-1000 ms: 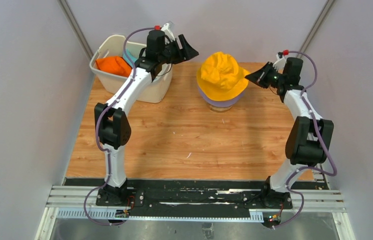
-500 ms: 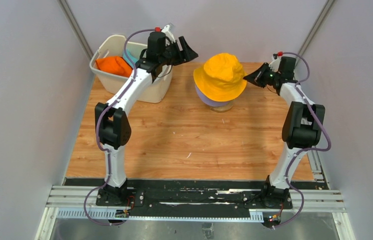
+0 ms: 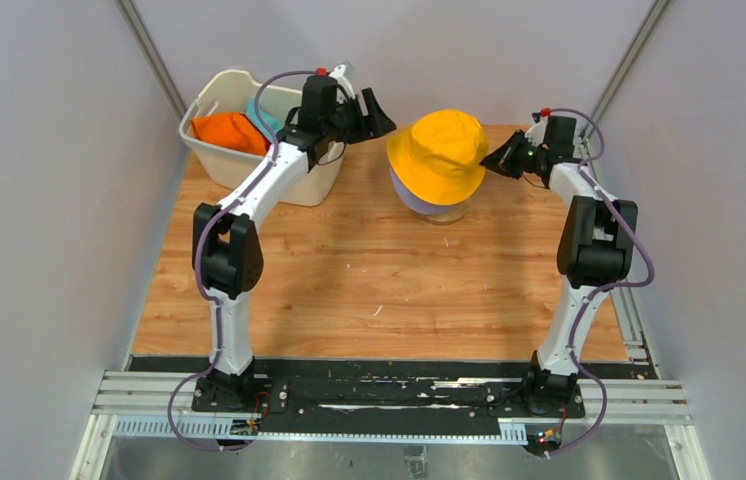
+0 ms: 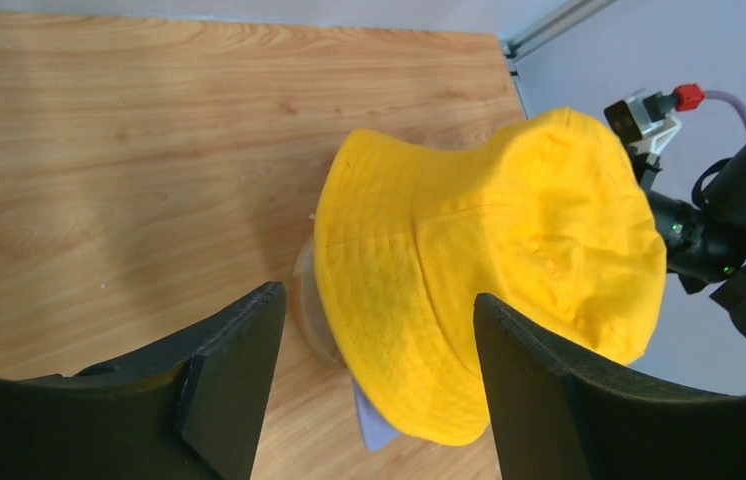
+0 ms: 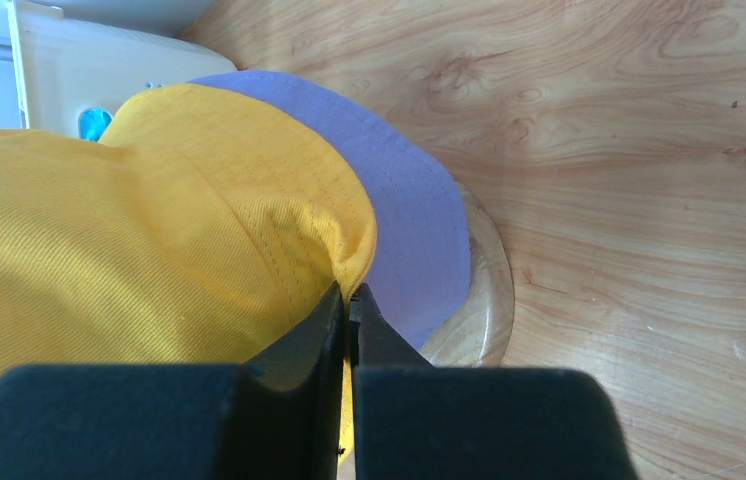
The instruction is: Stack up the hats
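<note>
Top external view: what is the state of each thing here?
White plastic basket: upright.
Round wooden stand: upright, covered.
Yellow fabric bucket hat: topmost on the stand.
Lavender fabric bucket hat: under the yellow one.
Orange fabric hat: in the basket.
Teal fabric hat: in the basket, mostly hidden.
Left end effector: open, empty.
Right end effector: shut on the yellow brim.

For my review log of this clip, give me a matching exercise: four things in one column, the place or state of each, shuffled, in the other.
1 yellow hat
2 lavender hat
3 orange hat
4 left gripper

A in the basket
B open, holding nothing
C brim pinched by the right gripper
D under another hat on the stand

Pairs: 1-C, 2-D, 3-A, 4-B
</note>
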`<move>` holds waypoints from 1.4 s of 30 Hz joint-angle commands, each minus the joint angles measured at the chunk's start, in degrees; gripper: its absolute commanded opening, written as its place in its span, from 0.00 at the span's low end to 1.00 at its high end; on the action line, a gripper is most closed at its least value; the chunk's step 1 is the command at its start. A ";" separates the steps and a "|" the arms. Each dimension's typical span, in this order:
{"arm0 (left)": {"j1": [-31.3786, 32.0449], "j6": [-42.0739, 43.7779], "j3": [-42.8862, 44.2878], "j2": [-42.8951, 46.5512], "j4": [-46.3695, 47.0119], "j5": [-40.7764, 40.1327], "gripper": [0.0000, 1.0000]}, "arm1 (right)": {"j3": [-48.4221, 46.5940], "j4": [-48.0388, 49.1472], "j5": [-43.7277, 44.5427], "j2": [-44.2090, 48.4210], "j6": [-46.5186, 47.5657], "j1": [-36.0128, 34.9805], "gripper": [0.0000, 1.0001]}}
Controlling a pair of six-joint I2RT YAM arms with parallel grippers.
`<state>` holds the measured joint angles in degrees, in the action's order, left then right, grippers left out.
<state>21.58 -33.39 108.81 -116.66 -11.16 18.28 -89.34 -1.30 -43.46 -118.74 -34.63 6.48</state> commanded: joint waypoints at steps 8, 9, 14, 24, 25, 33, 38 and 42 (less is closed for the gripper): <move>2.45 0.82 -3.40 -3.39 2.24 0.92 0.74 | -1.65 -0.65 0.44 -0.05 1.33 -0.70 0.01; 2.43 0.67 -3.76 -3.67 2.57 0.93 0.74 | -1.75 -0.58 0.41 -0.07 1.32 -0.68 0.01; 2.38 -0.21 -7.19 -3.34 6.76 0.89 0.73 | -1.89 -0.55 0.14 -0.02 1.41 -0.68 0.00; 0.93 -8.93 -21.93 -0.98 31.05 5.49 0.26 | -1.36 -0.16 -0.13 -0.14 1.50 -0.72 0.01; 0.95 -8.92 -22.44 -0.83 32.24 5.53 0.21 | -1.34 -0.10 -0.13 -0.21 1.53 -0.69 0.01; -0.07 -13.00 -27.92 1.35 41.77 6.55 0.43 | -1.01 0.05 -0.22 -0.22 1.74 -0.72 0.00; -1.40 -14.74 -33.43 4.80 47.11 6.63 0.71 | -1.40 -0.04 -0.48 -0.51 1.69 -0.60 0.01; -2.78 -16.59 -37.75 5.74 53.08 8.93 0.74 | -1.71 -0.10 -0.61 -0.63 1.62 -0.62 0.01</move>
<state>20.03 -47.83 73.97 -113.80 32.25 24.75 -89.54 -1.37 -43.48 -118.74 -33.85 6.37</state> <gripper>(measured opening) 0.731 0.013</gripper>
